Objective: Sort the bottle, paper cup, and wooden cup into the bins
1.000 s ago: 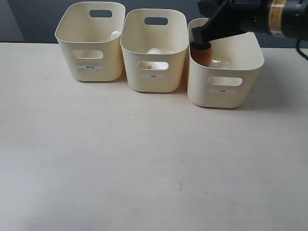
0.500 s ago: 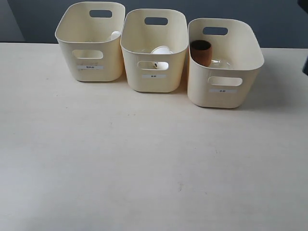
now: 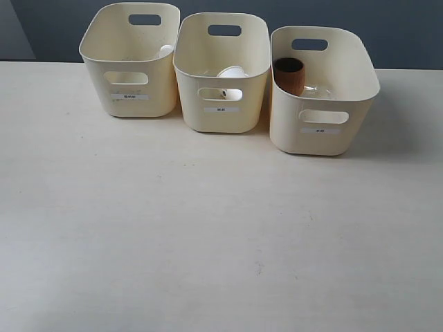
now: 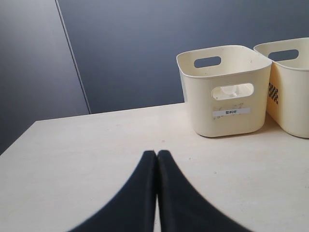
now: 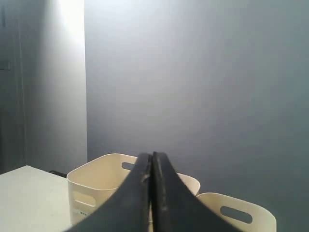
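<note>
Three cream bins stand in a row at the back of the table. In the left bin (image 3: pixel 97 66) only a white cap-like bit of the bottle (image 3: pixel 166 50) shows over the rim. The middle bin (image 3: pixel 188 97) holds the white paper cup (image 3: pixel 232 72). The brown wooden cup (image 3: pixel 289 75) stands upright in the right bin (image 3: pixel 353 104), against its left wall. Neither gripper shows in the exterior view. My left gripper (image 4: pixel 156 154) is shut and empty, low over the table and short of the left bin (image 4: pixel 203 106). My right gripper (image 5: pixel 151 156) is shut and empty, raised in front of the bins (image 5: pixel 91 181).
The pale table (image 3: pixel 208 235) spreads in front of the bins. A clear glinting thing (image 3: pixel 318 90) lies in the right bin beside the wooden cup; I cannot tell what it is. A dark wall (image 4: pixel 145 43) rises behind the table.
The right arm, over the right bin a second ago, has pulled away out of the exterior view. The wooden cup stays standing in that bin.
</note>
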Robot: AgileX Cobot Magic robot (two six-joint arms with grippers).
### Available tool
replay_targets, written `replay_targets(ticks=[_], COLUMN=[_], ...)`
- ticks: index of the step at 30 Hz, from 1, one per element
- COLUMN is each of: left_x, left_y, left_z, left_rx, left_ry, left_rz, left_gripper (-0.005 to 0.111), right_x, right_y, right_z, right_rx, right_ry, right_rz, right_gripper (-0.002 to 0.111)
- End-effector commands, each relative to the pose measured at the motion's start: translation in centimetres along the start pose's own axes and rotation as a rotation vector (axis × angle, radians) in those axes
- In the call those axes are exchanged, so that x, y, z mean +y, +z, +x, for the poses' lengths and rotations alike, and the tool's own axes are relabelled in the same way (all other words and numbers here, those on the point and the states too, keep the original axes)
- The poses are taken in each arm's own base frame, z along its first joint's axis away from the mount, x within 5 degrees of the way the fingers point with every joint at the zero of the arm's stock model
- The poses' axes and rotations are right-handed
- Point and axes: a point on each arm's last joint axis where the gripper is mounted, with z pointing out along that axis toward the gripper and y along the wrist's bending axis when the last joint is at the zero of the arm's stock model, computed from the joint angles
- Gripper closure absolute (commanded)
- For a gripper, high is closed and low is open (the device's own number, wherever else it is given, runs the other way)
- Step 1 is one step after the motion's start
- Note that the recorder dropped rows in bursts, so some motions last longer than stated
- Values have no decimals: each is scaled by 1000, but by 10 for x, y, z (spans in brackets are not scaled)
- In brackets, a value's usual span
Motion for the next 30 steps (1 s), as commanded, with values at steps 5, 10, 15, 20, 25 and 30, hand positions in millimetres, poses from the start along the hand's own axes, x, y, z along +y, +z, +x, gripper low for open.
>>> replay_targets(ticks=[5,10,15,20,25,30], left_x=[0,0,0,0,0,0], left_y=[0,0,0,0,0,0], left_z=[0,0,0,0,0,0], left_rx=[-10,-10,-10,-10,-10,-10], left_ry=[-2,-2,-2,-2,-2,-2], left_rz=[-2,-2,-2,-2,-2,-2], left_gripper=[107,107,107,107,107,107], right_x=[0,-1,-3,-8,-11,-10], right_y=[-3,-3,-8,-26,-46,-50], right_z=[0,0,3,25,55,68], right_rx=[-11,-9,-14,-29,-48,-49], right_ry=[6,6,2,-27,-77,-100], right_rz=[4,13,49,174,335,380], right_gripper=[109,109,109,109,109,109])
